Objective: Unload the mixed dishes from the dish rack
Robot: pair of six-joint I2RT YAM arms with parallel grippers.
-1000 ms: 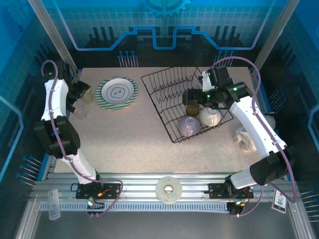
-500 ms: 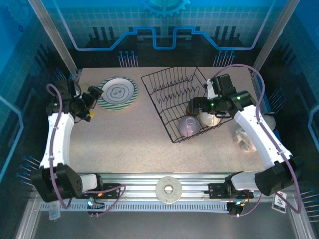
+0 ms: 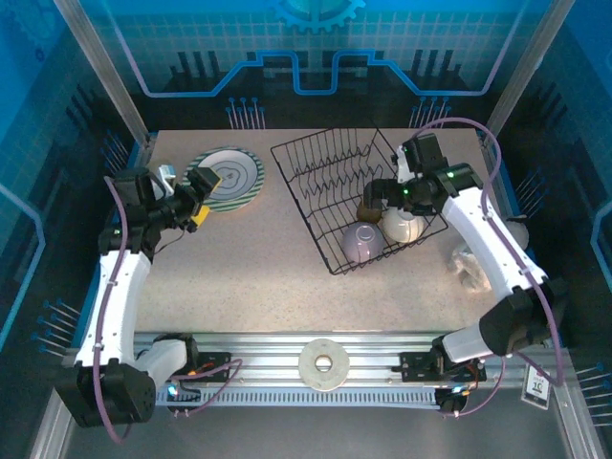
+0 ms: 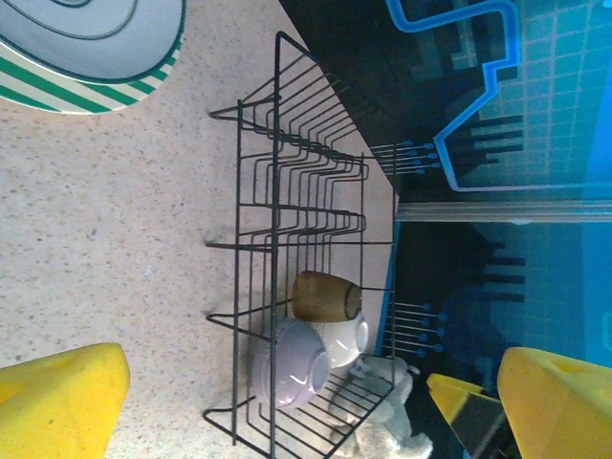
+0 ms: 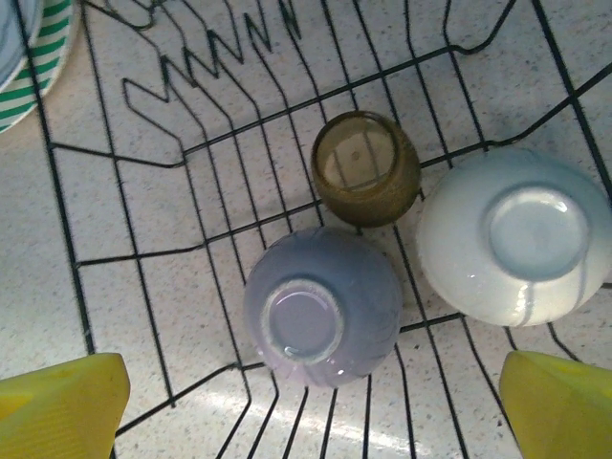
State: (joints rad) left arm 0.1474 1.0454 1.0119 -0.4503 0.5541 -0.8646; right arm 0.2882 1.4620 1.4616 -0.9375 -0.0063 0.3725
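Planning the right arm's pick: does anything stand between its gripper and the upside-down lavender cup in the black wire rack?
Nothing visible does. The open right gripper hangs above the lavender cup; the small brown cup and cream bowl sit beside it.

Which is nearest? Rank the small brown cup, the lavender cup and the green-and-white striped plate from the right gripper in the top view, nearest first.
1. Small brown cup, in the black wire dish rack, at the right gripper.
2. Lavender cup, upside down, rack's near corner.
3. Green-and-white striped plate, on the table left of the rack.
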